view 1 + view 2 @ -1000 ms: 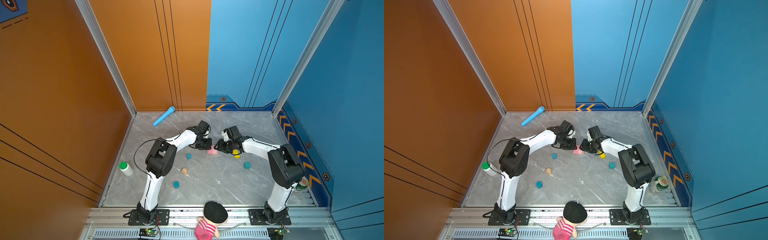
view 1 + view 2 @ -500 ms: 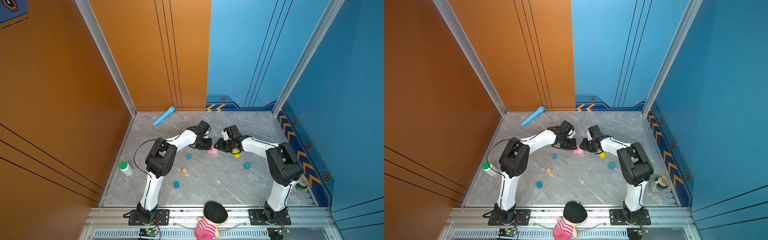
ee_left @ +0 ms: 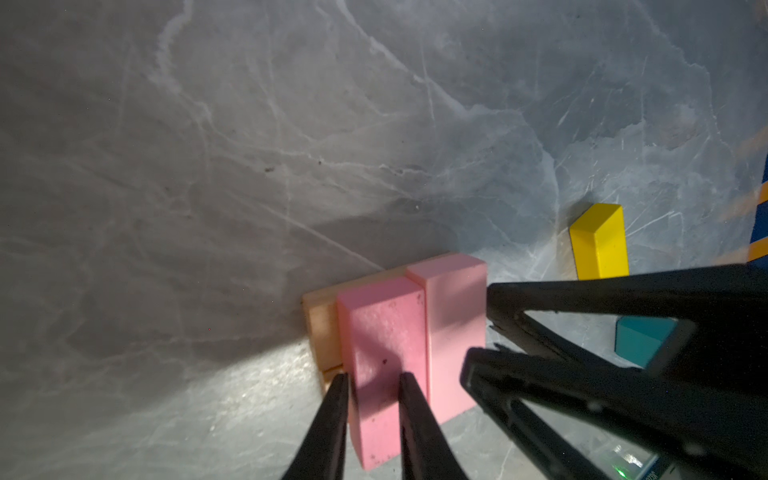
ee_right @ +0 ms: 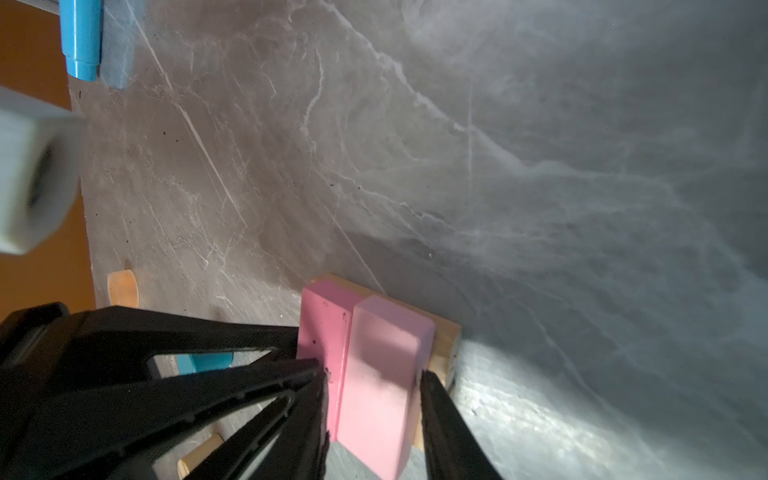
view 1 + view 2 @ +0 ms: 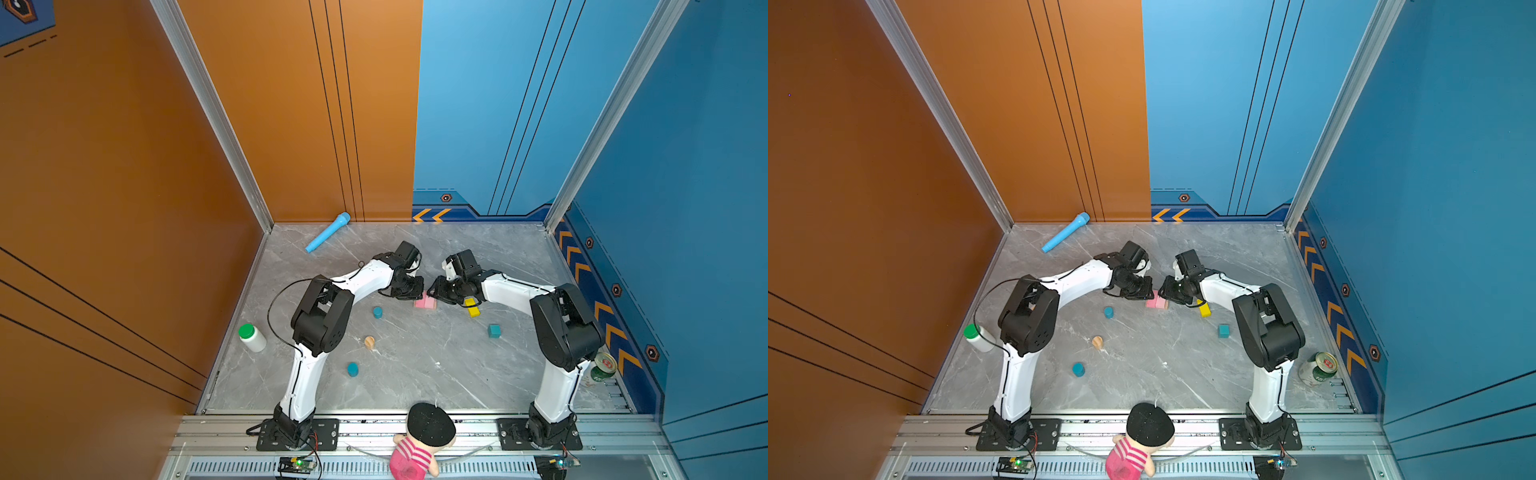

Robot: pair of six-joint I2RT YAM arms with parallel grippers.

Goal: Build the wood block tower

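Apparently to align them atop the tan bars [image 3: 322, 328], left end effector [image 3: 371, 376] pinches the dark pink bar [image 3: 382, 328], right end effector [image 4: 374, 374] the pale pink bar [image 4: 386, 345].

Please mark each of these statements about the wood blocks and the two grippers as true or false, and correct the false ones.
1. The darker pink bar and the paler pink bar lie side by side on tan bars. True.
2. The yellow bar lies on top of the pink bars. False: it lies on the table, apart from them.
3. The left gripper grips the darker pink bar. True.
4. The right gripper holds the teal cube. False: it grips the paler pink bar; the cube lies alone on the table.
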